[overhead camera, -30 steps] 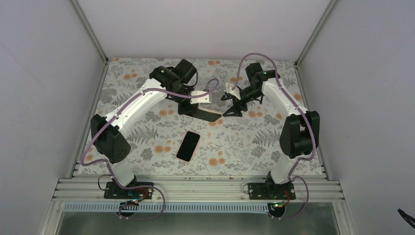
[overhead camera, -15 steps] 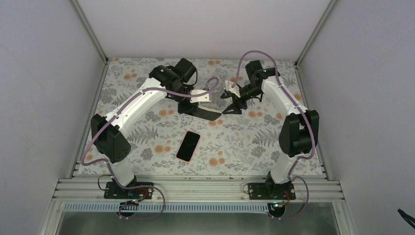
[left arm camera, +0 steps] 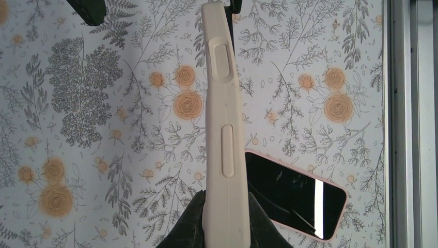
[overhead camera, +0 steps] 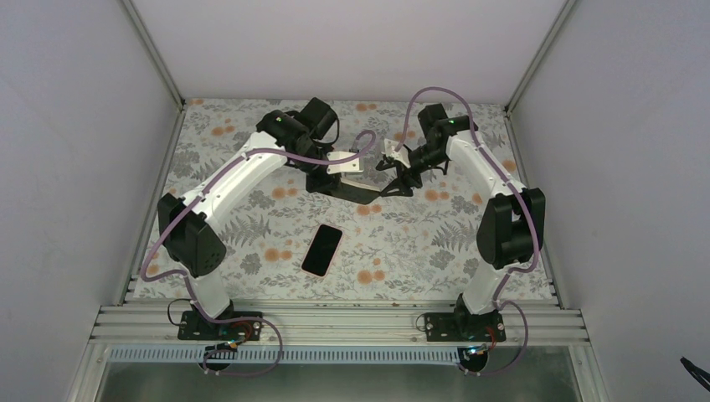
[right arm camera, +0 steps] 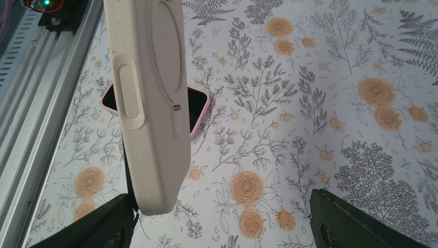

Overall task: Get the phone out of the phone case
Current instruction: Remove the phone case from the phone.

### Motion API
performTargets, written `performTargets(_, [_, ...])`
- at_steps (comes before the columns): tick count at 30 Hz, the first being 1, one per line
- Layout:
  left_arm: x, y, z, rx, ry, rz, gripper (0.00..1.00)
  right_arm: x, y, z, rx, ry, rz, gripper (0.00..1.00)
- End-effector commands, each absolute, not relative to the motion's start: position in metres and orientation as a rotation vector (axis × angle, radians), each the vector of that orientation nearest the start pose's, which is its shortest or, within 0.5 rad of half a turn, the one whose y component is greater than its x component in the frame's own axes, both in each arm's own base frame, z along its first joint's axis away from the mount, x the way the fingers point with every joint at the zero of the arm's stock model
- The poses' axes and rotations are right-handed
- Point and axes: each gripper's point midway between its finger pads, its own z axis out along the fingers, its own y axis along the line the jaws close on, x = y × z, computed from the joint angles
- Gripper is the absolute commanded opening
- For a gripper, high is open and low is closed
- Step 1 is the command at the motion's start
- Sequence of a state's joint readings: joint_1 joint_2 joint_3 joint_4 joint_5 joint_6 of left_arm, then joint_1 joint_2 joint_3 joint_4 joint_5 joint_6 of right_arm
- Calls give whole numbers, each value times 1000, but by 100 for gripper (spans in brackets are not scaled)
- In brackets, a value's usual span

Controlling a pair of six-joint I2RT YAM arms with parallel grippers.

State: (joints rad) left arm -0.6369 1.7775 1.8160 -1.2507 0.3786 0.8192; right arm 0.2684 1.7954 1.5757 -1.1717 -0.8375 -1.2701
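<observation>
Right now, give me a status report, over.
Left gripper shut on cream case, off the table. Right gripper open at its far end. Phone flat on table, screen up, apart from case.

Surfaces and finishes

The phone case [left arm camera: 222,129] looks like smooth, matt, cream rubbery plastic with moulded buttons. The phone [left arm camera: 294,194] has a glossy black glass face catching a bright reflection, with a pale pink rim. The table cover [left arm camera: 93,77] is a flat, matt floral print. The rail [left arm camera: 413,103] is ribbed, dull grey metal
</observation>
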Motion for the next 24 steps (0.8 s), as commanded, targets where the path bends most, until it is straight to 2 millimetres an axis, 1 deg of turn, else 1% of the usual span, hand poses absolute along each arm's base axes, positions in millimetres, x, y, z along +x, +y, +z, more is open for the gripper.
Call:
performTargets(1, [282, -299, 238, 1862, 1894, -533, 2, 324, 226, 197, -1753, 1662, 843, 82])
performTargets(7, [282, -295, 235, 1870, 1905, -507, 2, 322, 225, 202, -1758, 1646, 862, 82])
performTargets(12, [281, -295, 234, 1875, 1904, -512, 2, 325, 223, 199, -1754, 1657, 857, 82])
performTargets(16, [282, -294, 230, 1884, 1914, -508, 2, 327, 222, 201, -1755, 1658, 844, 81])
performTargets(24, [277, -292, 230, 1899, 1915, -516, 2, 332, 220, 203, -1758, 1660, 835, 81])
